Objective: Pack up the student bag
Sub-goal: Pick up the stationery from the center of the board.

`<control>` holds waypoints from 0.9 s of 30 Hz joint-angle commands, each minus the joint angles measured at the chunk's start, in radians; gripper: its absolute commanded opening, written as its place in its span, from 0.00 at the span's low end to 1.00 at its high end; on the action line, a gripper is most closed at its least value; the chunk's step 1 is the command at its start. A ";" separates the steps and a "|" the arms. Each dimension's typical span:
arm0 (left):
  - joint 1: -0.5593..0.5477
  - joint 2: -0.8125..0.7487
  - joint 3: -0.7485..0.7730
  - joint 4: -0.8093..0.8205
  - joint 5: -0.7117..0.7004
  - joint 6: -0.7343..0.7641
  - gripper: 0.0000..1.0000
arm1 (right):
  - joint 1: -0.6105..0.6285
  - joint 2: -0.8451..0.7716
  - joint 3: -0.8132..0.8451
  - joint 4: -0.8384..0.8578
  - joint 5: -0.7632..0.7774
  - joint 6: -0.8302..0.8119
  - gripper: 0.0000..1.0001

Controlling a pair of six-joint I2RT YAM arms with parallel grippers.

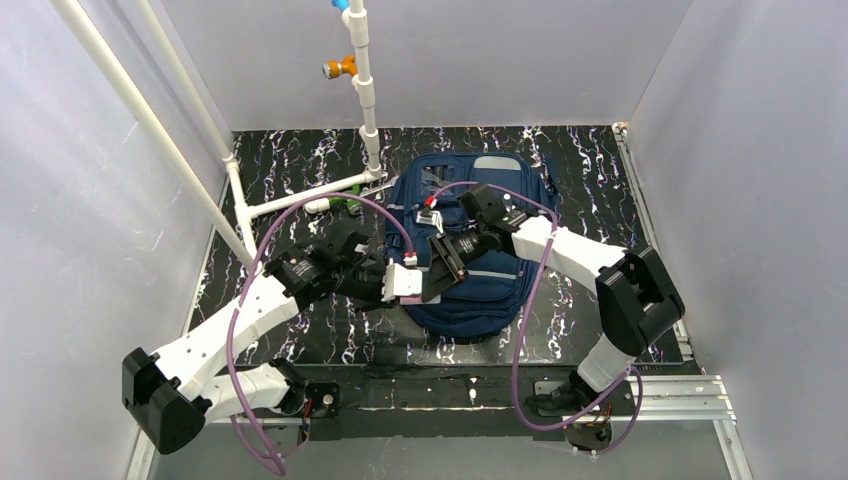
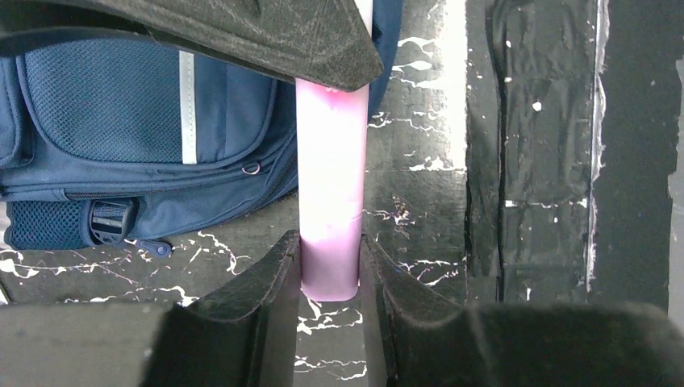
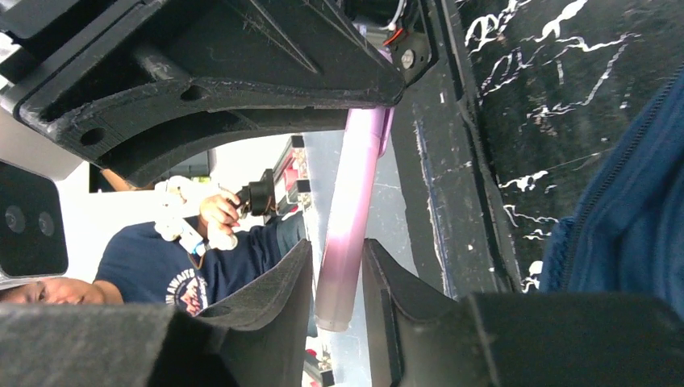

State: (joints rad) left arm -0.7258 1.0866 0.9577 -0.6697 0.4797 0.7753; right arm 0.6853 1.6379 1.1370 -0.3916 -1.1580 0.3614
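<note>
Jaws of left gripper (image 2: pixel 329 242) clamp a pink bar (image 2: pixel 331 161), right gripper (image 3: pixel 337 250) flanks it, grip unclear; limp student bag (image 1: pixel 490 295) likely wants pinching by its zip edge.

We see the student bag (image 1: pixel 470 300) lying flat on the dark marbled table (image 1: pixel 280 170), a little right of the middle, its long axis running from the near side toward the far wall. It is navy fabric, with pale grey patches at its far end, a rounded near end, a light strip down a mesh-faced pocket and a zip along its side
</note>
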 commanded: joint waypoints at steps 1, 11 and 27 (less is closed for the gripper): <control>-0.017 -0.043 -0.012 -0.073 0.021 0.078 0.00 | 0.042 0.000 -0.005 -0.001 -0.052 -0.034 0.35; -0.028 -0.054 0.007 -0.039 -0.046 0.011 0.29 | 0.076 -0.003 -0.015 -0.036 -0.017 -0.078 0.01; 0.233 0.194 0.139 0.561 -0.274 -0.967 0.95 | -0.191 -0.344 -0.496 0.833 0.682 0.681 0.01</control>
State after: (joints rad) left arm -0.5484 1.1404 0.9779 -0.1772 0.2390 0.1303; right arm 0.5049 1.3460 0.6838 0.1261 -0.6994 0.8108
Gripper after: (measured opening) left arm 0.974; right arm 0.208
